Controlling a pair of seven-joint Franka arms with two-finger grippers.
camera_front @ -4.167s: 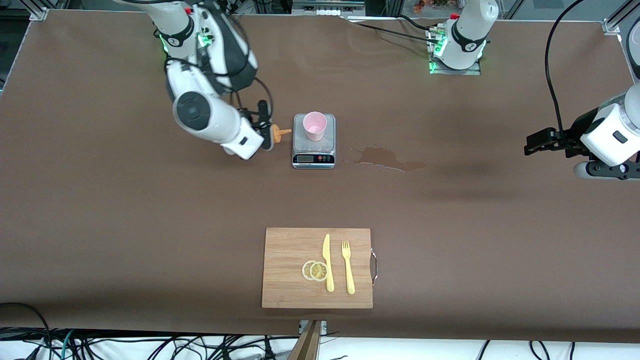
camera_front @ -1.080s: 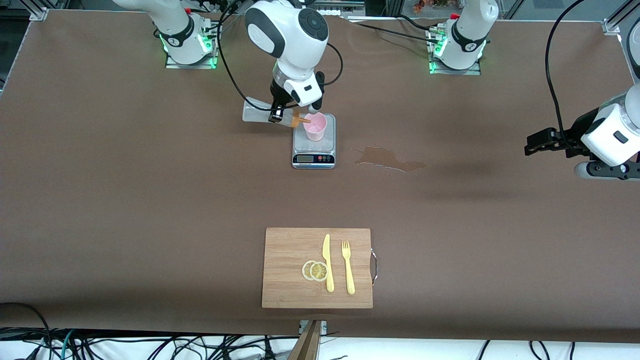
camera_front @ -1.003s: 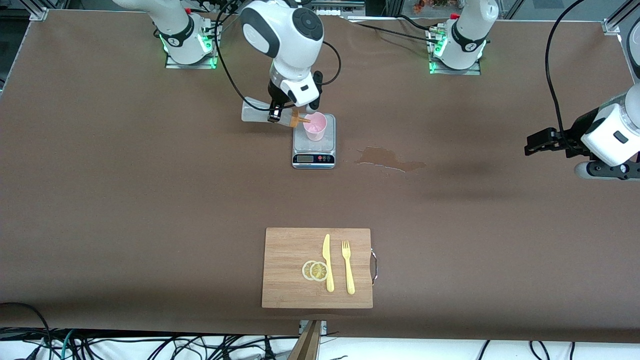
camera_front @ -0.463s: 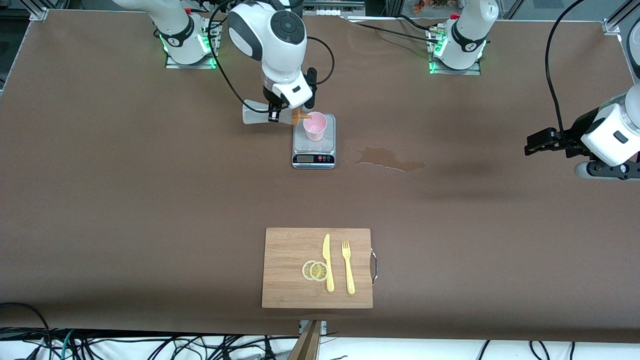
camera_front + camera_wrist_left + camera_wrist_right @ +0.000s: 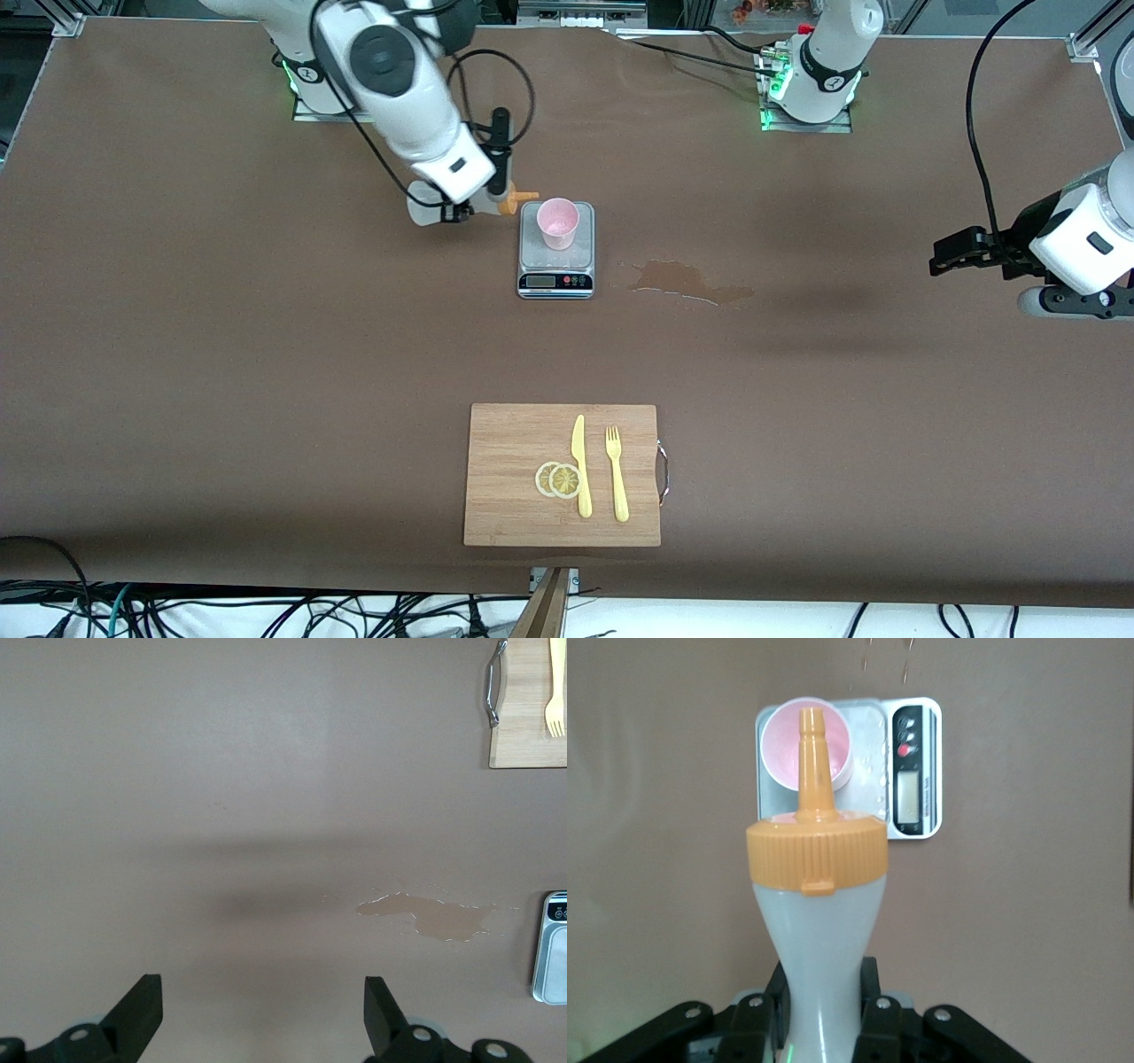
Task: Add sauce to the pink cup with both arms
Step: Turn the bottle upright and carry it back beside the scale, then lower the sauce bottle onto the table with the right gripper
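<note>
The pink cup (image 5: 558, 221) stands upright on a small silver kitchen scale (image 5: 555, 257). My right gripper (image 5: 459, 209) is shut on the waist of the sauce bottle (image 5: 423, 211). It holds the bottle nearly level over the table, beside the scale on the side of the right arm's end. The orange nozzle (image 5: 521, 196) points at the cup and stops short of its rim. In the right wrist view the sauce bottle (image 5: 819, 930) sits between the right gripper's (image 5: 824, 1001) fingers, with the pink cup (image 5: 778, 749) past the nozzle. My left gripper (image 5: 952, 252) waits open over the left arm's end of the table; nothing lies between the left gripper's (image 5: 263, 1010) fingers.
A wet stain (image 5: 691, 282) marks the brown table beside the scale toward the left arm's end. Nearer the front camera lies a wooden cutting board (image 5: 505, 443) carrying a yellow knife (image 5: 580, 465), a yellow fork (image 5: 617, 474) and two lemon slices (image 5: 558, 479).
My right arm has drawn back toward its own end of the table. The bottle's nozzle has come away from the cup's rim and levelled out. The left arm has not moved.
</note>
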